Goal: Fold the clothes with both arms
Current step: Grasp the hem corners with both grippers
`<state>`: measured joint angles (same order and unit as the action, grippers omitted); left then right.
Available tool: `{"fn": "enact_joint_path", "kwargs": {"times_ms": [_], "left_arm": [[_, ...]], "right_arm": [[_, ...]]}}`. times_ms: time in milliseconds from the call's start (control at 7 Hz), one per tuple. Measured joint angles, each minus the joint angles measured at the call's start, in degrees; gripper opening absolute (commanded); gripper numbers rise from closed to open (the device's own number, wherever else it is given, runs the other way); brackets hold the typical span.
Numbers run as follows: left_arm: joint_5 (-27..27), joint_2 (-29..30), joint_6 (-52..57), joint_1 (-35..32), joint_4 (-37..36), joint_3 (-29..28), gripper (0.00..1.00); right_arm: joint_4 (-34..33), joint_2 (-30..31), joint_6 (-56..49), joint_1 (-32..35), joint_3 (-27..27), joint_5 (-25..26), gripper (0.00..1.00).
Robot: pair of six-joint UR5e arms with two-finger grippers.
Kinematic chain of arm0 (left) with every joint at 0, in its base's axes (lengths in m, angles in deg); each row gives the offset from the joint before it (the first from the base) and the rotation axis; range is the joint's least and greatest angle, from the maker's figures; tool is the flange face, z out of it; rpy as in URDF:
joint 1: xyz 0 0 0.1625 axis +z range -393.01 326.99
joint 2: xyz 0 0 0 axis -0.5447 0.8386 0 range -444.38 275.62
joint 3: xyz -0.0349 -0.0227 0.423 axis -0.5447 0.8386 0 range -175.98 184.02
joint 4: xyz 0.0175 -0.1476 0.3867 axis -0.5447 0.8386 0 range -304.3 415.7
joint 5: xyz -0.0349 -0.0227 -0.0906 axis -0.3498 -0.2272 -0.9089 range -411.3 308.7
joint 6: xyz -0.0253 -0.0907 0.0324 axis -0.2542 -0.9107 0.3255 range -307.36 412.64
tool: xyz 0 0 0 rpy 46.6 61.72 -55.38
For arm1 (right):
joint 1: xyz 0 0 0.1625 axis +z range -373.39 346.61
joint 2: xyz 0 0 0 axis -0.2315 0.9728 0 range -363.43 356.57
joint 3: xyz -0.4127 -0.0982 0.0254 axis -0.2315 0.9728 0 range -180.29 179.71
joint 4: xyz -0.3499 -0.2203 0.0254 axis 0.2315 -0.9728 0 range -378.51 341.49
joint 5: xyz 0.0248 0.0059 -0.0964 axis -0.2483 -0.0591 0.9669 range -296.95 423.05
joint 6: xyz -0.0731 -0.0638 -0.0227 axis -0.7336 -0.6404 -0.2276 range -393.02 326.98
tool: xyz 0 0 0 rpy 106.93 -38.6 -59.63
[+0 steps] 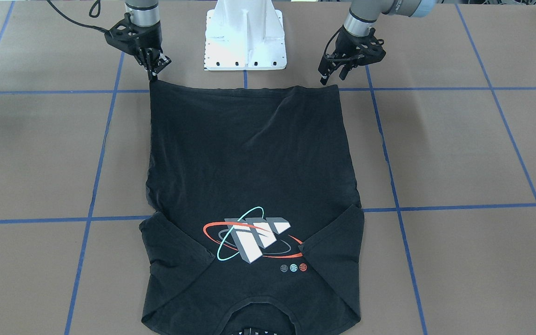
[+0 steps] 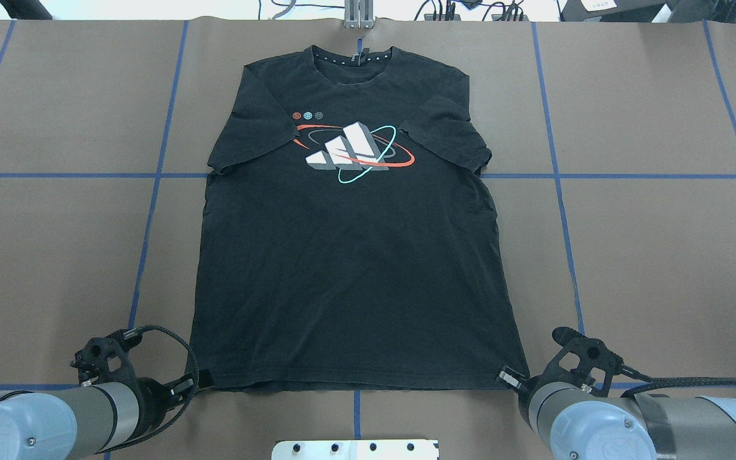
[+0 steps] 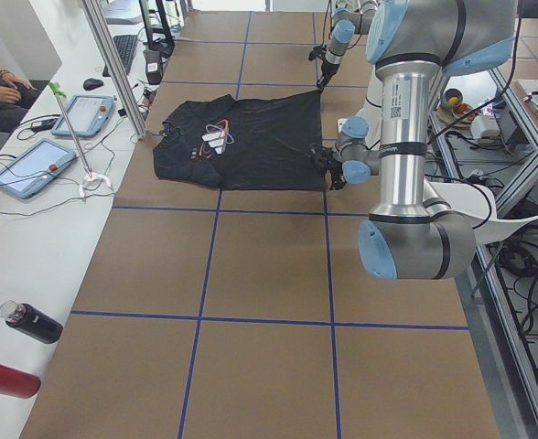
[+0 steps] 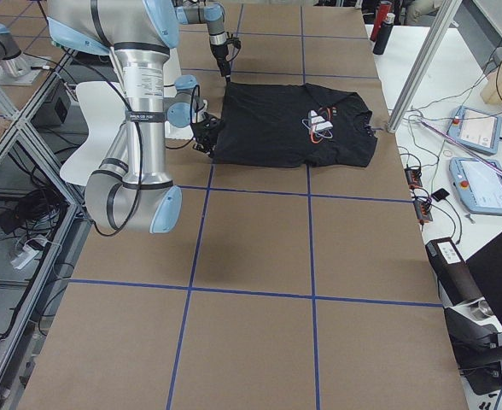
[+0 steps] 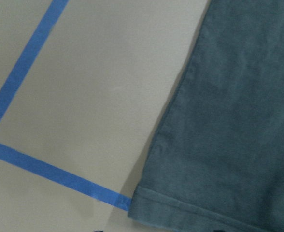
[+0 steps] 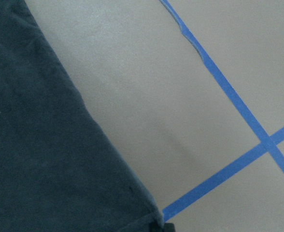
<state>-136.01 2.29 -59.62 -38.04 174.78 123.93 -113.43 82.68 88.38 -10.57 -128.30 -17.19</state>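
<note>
Because the black T-shirt (image 2: 355, 268) lies flat and print-up in the middle of the worktop (image 2: 649, 255), broad bare brown surface crossed by blue tape lines (image 2: 559, 211) opens on both of its long sides. Its collar (image 2: 355, 59) reaches the far worktop edge, and its straight hem lies just in front of the white pedestal (image 1: 245, 37).

The two arms sit low at the two hem corners. The left fingers (image 1: 324, 77) stand apart and hold nothing, with the hem corner just beside their tips. The right fingers (image 1: 153, 74) look drawn together to a point on the other hem corner, which rises in a small peak there.

The chest print (image 2: 352, 152) shows white-grey blocks ringed by red and cyan ellipses, with three small discs (image 2: 307, 115) nearby. White marks inside the collar are too small to read.
</note>
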Motion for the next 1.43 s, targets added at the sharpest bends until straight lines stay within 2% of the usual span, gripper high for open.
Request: {"fn": "enact_joint_path", "kwargs": {"times_ms": [143,714,857,1000,1143,1286,1429], "left_arm": [[0.0,0.0,-0.1,0.0,0.0,-0.3,0.53],[-0.5,-0.1,0.0,-0.1,0.0,-0.3,0.48],[-0.5,-0.1,0.2,-0.1,0.1,-0.4,0.35],[-0.6,-0.1,0.2,-0.2,0.0,-0.4,0.28],[-0.6,-0.1,0.3,-0.3,0.0,-0.4,0.06],[-0.6,0.0,0.4,-0.6,0.0,-0.5,0.00],[-0.6,-0.1,0.4,-0.8,0.0,-0.6,0.00]], "right_arm": [[0.0,0.0,0.0,0.0,0.0,0.0,0.00],[0.0,-0.1,0.1,0.0,0.0,0.0,0.00],[0.0,-0.1,0.1,0.0,0.0,0.0,0.00],[0.0,-0.1,0.1,0.0,0.0,0.0,0.00],[0.0,0.0,0.1,0.0,0.0,0.0,0.00],[0.0,0.0,0.0,0.0,0.0,0.0,0.00],[0.0,0.0,0.0,0.0,0.0,0.1,0.00]]}}
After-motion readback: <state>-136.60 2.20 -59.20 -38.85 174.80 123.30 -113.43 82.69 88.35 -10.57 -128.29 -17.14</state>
